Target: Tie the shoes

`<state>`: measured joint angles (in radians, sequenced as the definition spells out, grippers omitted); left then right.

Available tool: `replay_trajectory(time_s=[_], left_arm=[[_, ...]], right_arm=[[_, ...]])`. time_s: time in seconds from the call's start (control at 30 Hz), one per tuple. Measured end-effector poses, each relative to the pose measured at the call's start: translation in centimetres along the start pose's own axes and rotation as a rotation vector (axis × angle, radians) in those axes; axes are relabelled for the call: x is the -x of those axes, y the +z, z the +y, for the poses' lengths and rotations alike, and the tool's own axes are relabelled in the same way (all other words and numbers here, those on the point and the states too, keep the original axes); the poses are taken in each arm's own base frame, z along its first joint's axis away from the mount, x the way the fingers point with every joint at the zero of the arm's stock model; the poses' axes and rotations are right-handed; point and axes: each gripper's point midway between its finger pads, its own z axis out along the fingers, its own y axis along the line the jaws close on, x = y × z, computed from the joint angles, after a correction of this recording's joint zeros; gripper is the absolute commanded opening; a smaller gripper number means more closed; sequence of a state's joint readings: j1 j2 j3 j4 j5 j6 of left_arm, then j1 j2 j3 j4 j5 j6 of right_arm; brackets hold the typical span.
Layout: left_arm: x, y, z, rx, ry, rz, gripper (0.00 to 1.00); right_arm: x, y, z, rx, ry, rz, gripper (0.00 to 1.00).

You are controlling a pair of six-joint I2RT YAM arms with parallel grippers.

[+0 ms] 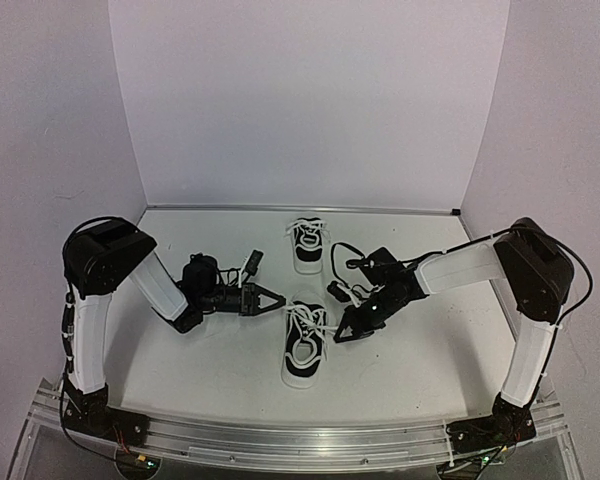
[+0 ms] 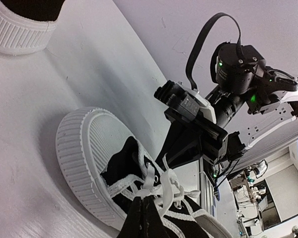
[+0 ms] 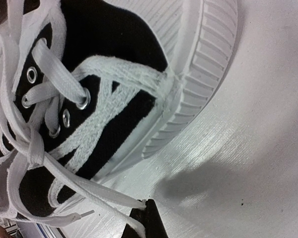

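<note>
The near shoe (image 1: 302, 350) lay in the middle of the table (image 1: 210, 375), between the two arms. It was black with a ribbed white sole and toe cap, metal eyelets, and white laces (image 3: 64, 87) loose and tangled over the tongue. The far shoe (image 1: 307, 245), of the same kind, sat well behind it near the back wall. The left claw (image 1: 278, 298) was clenched, its tip touching the laces at the near shoe's left side; whether it pinched one could not be told. The right claw (image 1: 340, 337) was clenched on a strand of the laces at the shoe's right side.
</note>
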<state>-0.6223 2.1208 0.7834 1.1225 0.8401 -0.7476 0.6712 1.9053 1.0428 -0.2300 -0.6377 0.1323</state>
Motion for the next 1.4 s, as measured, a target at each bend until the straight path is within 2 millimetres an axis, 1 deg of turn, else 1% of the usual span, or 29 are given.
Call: replay_trajectory(time_s=[0.2, 0.37, 0.47, 0.6, 0.8, 1.03, 1.07, 1.2, 1.23, 1.3, 1.4], left_arm=[[-0.7, -1.7, -0.4, 0.049, -0.004, -0.013, 0.00], [1.0, -2.7, -2.0, 0.095, 0.065, -0.050, 0.00], [1.7, -3.1, -2.3, 0.132, 0.099, -0.062, 0.00], [1.3, -3.4, -1.3, 0.194, 0.100, -0.047, 0.00], [0.2, -3.8, 0.4, 0.268, 0.082, -0.011, 0.00], [-0.2, -4.1, 1.2, 0.297, 0.084, 0.003, 0.00], [-0.2, -4.1, 1.2, 0.295, 0.088, 0.007, 0.03], [0.0, -4.2, 0.7, 0.283, 0.126, 0.017, 0.29], [0.2, -4.3, 0.5, 0.282, 0.135, 0.016, 0.33], [0.9, -4.7, -0.2, 0.282, 0.166, 0.011, 0.40], [2.1, -5.3, -1.8, 0.286, 0.236, 0.000, 0.44]], right_arm=[[-0.3, 0.0, -0.4, -0.022, 0.012, 0.008, 0.00], [-0.7, -0.1, -0.6, -0.037, 0.021, 0.014, 0.00], [-0.7, -0.4, -0.5, -0.043, 0.019, 0.008, 0.00], [-0.7, -0.6, -0.6, -0.055, 0.018, 0.002, 0.00], [-1.4, -0.4, -0.9, -0.063, 0.027, 0.012, 0.00], [-1.5, -0.2, -0.9, -0.060, 0.021, 0.008, 0.00], [-1.5, -0.2, -0.8, -0.059, 0.020, 0.008, 0.00], [-1.6, -0.2, -0.3, -0.046, 0.014, 0.021, 0.00], [-1.6, -0.2, -0.1, -0.043, 0.013, 0.028, 0.00], [-1.4, -0.3, 0.4, -0.031, 0.006, 0.032, 0.00], [-0.9, -0.5, 1.0, -0.015, -0.001, 0.030, 0.00]])
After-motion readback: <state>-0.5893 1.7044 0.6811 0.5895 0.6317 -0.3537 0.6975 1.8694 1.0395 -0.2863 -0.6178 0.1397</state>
